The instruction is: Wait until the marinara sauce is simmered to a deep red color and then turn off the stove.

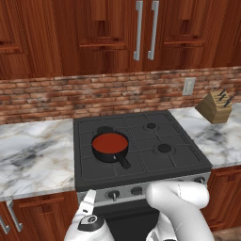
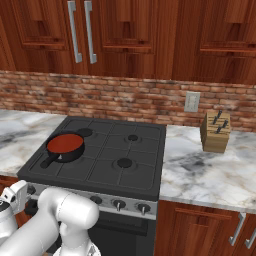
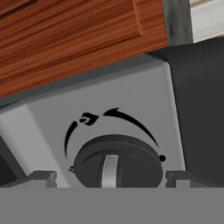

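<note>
Sauce [image 1: 109, 143]: red, not yet deep, in pan [image 1: 111, 149], centre frame. End effector [image 3: 109, 177]: fingers apart, straddling stove [image 1: 141, 150] knob [image 3: 117, 164], lower frame. Step: waiting for the sauce to darken; next likely more waiting.

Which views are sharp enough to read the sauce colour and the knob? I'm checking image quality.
Left base view: even light, no glare, sauce plainly red in the pan, not yet deep. Right base view: same flat light, sauce smaller but clear. Hand view: tilted, very close, knob and its markings soft-edged yet readable, pincer tips either side of it.
</note>
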Motion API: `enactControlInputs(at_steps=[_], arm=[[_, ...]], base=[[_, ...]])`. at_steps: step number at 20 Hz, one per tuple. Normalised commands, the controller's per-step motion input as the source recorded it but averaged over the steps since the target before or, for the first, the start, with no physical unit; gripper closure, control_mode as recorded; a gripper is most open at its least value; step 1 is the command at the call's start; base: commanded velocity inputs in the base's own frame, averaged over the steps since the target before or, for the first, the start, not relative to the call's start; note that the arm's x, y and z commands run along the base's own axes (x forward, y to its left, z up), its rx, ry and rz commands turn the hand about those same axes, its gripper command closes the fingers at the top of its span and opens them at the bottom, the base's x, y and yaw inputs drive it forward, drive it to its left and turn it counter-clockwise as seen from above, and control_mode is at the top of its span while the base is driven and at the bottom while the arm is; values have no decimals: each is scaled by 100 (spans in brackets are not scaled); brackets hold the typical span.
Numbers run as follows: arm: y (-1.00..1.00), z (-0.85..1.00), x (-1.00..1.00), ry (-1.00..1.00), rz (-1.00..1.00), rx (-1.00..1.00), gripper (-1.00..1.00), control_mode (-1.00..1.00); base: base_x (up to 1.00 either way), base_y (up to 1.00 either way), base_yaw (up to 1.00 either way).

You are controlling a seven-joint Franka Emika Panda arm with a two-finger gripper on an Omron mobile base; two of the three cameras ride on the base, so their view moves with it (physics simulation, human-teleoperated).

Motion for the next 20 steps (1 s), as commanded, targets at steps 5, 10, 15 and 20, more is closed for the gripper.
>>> enactControlInputs(at_steps=[5,10,15,20], arm=[[0,0,0,0,0,0,-100,-100],[0,0,0,0,0,0,-100,-100],[0,0,0,0,0,0,-100,-100],[0,0,0,0,0,0,-100,-100]], base=[[0,0,0],[0,0,0],[0,0,0],[0,0,0]])
